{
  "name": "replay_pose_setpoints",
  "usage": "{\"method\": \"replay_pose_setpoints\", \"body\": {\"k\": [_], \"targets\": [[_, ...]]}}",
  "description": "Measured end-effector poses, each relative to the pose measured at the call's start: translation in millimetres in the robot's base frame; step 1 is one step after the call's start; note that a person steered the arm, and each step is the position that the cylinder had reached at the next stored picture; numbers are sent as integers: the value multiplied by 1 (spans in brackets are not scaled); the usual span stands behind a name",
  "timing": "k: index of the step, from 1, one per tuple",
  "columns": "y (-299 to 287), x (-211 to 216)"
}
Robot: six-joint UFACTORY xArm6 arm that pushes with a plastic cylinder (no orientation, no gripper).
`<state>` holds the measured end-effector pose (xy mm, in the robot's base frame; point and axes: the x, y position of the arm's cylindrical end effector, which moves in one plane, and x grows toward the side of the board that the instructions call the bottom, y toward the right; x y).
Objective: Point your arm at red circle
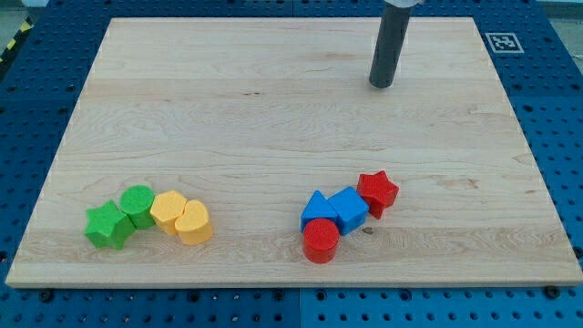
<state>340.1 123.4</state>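
The red circle (321, 240) lies near the view's bottom, right of centre, touching a blue triangle-like block (314, 209) and a blue cube (350, 208). A red star (378, 190) touches the blue cube on its right. My tip (381, 84) is at the view's top, right of centre, far above this cluster and touching no block.
A green star (107, 226), a green circle (138, 203), a yellow hexagon-like block (168, 210) and a yellow heart (192, 221) form a row at the view's bottom left. A fiducial tag (504, 42) sits at the wooden board's (273, 118) top right corner.
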Motion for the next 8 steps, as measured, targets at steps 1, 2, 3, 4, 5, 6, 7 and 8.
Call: {"method": "replay_pose_setpoints", "body": {"k": [1,2,3,4,5,6,7,8], "targets": [[5,3],[33,40],[57,111],[59,203],[54,214],[55,256],[38,278],[-9,278]]}}
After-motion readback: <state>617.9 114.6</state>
